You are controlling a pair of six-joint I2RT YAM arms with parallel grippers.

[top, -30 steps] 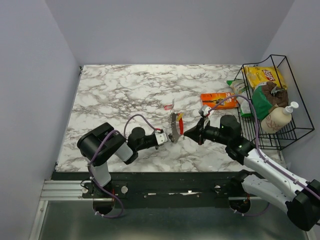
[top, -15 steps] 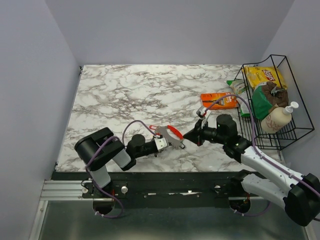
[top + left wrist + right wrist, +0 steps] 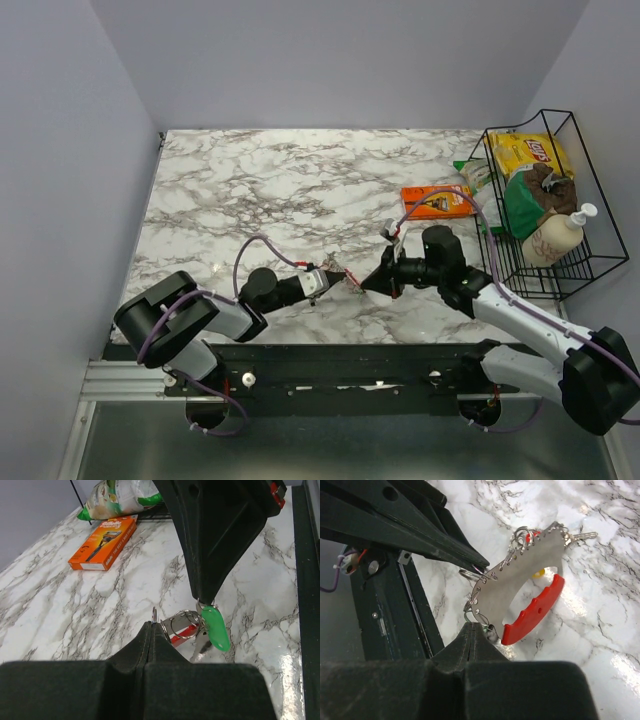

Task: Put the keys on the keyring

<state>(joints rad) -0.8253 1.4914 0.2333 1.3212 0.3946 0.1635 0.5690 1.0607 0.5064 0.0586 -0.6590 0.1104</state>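
Threading appears to be the step in hand: the two arms meet tip to tip low over the near part of the table (image 3: 250,190), with the bundle of keys (image 3: 350,281) between them. The left gripper (image 3: 151,626) is clenched, and its tip pinches the keyring (image 3: 154,614), which is seen edge-on and upright. The right gripper (image 3: 204,600) is likewise clenched; it seems to nip the head of the green key (image 3: 217,629), though its own fingers hide the contact. A steel plate (image 3: 520,580) with a red grip hangs from the same cluster of rings, and a yellow key head shows through its cut-out. Whether the green key is already on the ring or only touching it cannot be told from these views. The next move probably calls for the left arm to keep the ring fixed. The right arm would then slide the key's hole along the split coil, a fine and slightly rotating motion. The main risk, in this judgement, is either pinch slipping on such thin metal.
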